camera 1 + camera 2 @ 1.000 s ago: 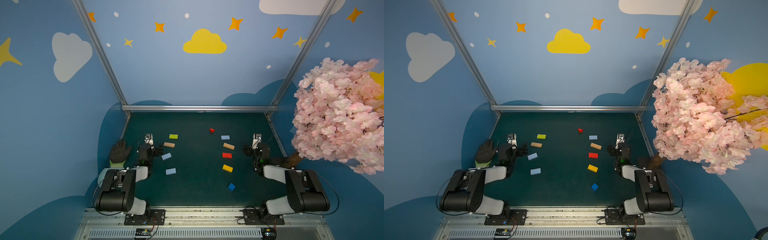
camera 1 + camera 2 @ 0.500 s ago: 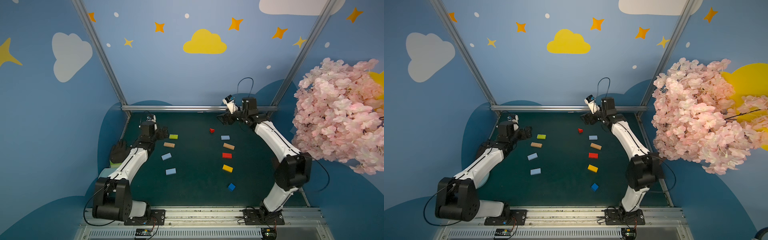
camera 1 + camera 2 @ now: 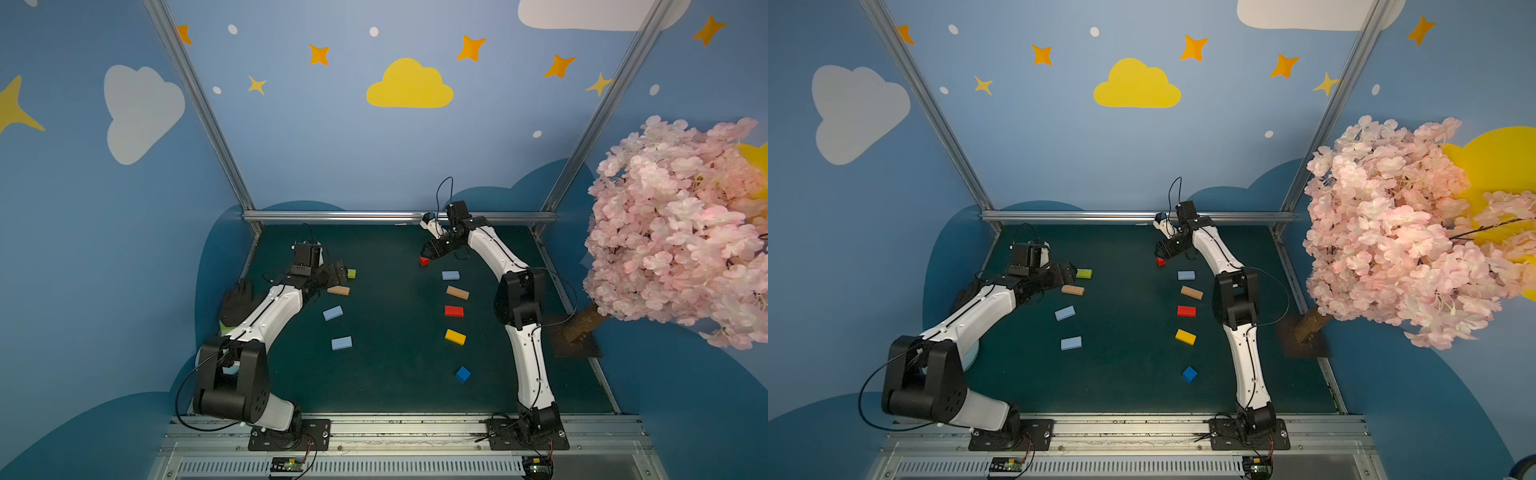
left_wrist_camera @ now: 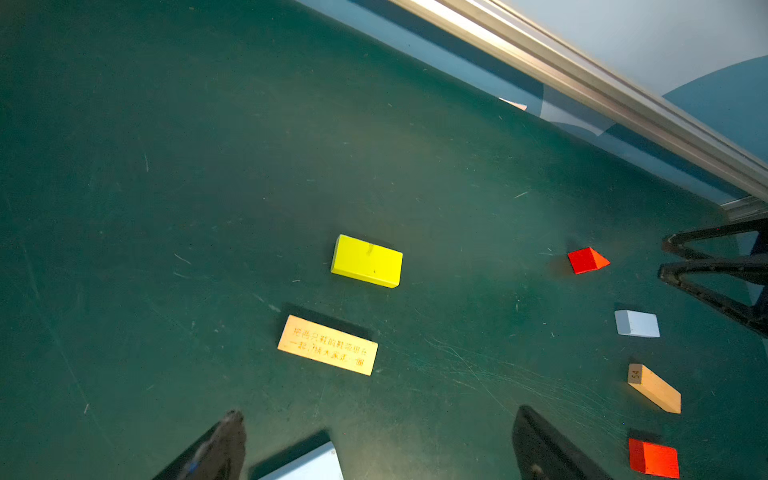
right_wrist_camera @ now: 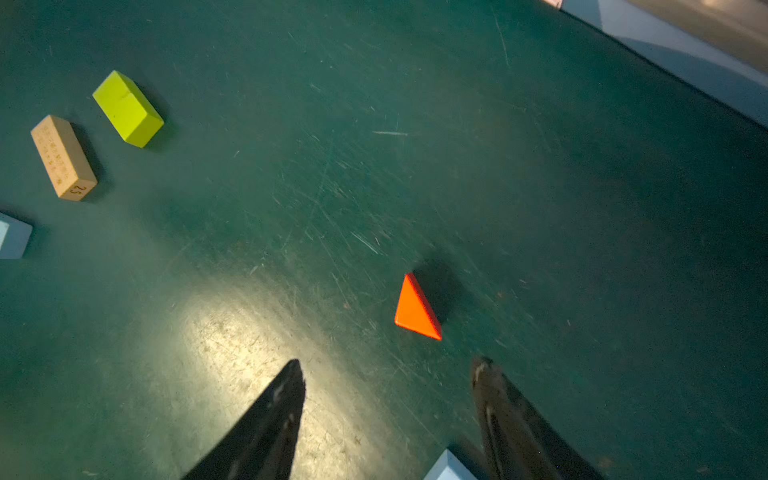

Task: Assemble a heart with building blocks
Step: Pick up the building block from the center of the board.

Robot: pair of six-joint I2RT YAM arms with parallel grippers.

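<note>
High stereo overview; close wrist views, both with red wedge (image 4: 588, 261).

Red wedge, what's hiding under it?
The red wedge sits on the green mat, and only bare mat shows around it. Its underside is covered, so nothing beneath it can be seen.

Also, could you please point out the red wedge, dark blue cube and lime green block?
red wedge (image 5: 415, 309), right wrist view, its triangular face.
dark blue cube (image 3: 462, 373), in a top view, its top face.
lime green block (image 4: 367, 261), left wrist view, its broad top face.
</note>
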